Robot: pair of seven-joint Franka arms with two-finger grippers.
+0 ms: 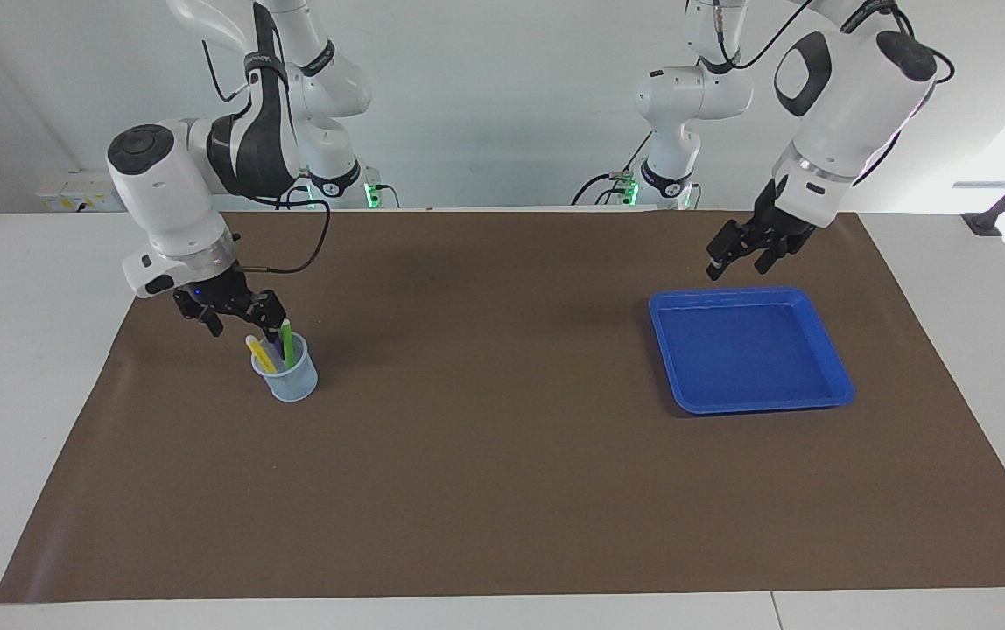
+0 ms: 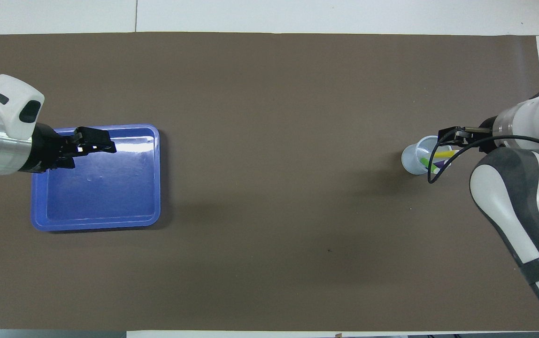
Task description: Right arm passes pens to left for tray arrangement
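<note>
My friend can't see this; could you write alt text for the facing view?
The right claw, open, hangs just above three pens standing in a small cup. The left claw, open, hovers over an empty blue tray.

White table (image 1: 30,367), brown mat (image 1: 502,490), blue tray (image 1: 831,359), pale cup (image 1: 295,382)
</note>
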